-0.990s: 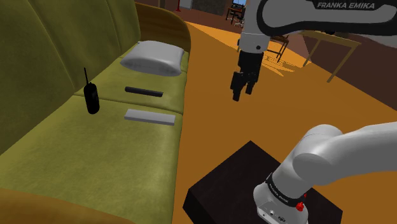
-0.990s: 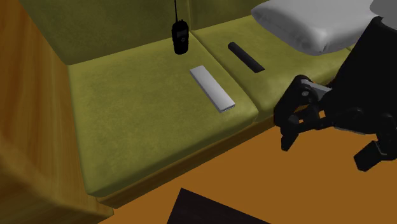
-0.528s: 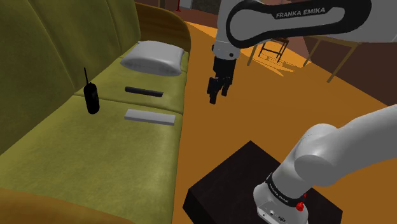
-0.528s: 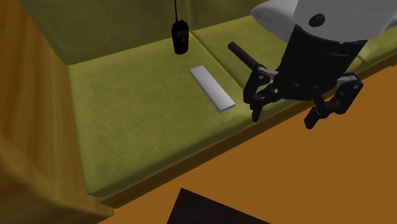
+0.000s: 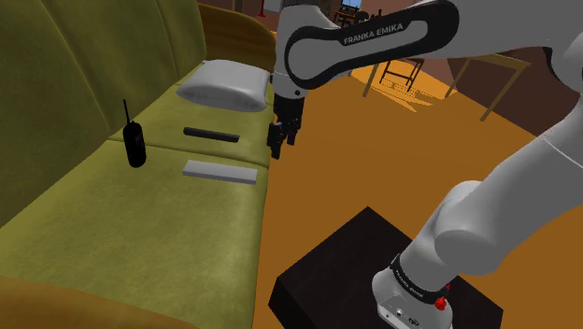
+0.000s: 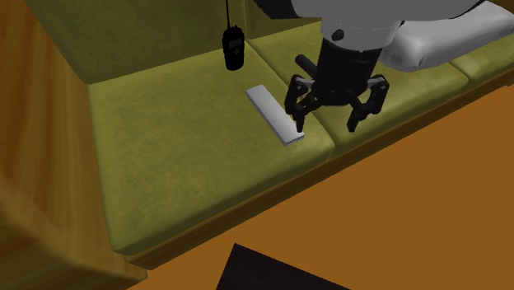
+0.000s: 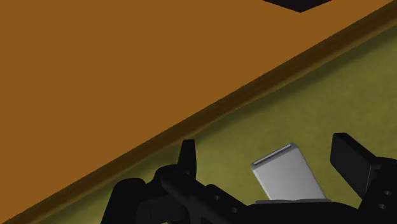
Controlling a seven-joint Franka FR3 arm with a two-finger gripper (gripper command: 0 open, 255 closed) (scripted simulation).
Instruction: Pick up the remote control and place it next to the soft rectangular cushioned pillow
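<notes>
Nearest the shoulder camera, the black box stand [image 5: 374, 271] sits on an orange-brown floor [image 5: 336, 178], and the white arm [image 5: 374, 37] rises from it and bends over towards the olive-green sofa [image 5: 140, 215]. The black tool [image 5: 280, 136] hangs point-down over the sofa's front edge, released, with its two fingers spread apart and nothing clasped between them. In the second exterior view the tool [image 6: 328, 125] stands just above the seat, with one fingertip close over the near end of the remote control [image 6: 272, 111]; contact cannot be judged there. The wrist view places that pale grey end of the remote control [image 7: 286, 175] between the fingers of the tool [image 7: 267, 156], neither finger touching it. The remote control [image 5: 220, 172] is a flat grey slab lying on the seat cushion near the front edge. Just beyond it lies a slim black bar [image 5: 210, 135], partly hidden by the tool in the second exterior view. A black walkie-talkie [image 5: 135, 145] with a thin aerial stands upright against the backrest. Farthest along the seat, at the armrest end and well apart from the remote control, rests the pale grey pillow [image 5: 224, 84].
</notes>
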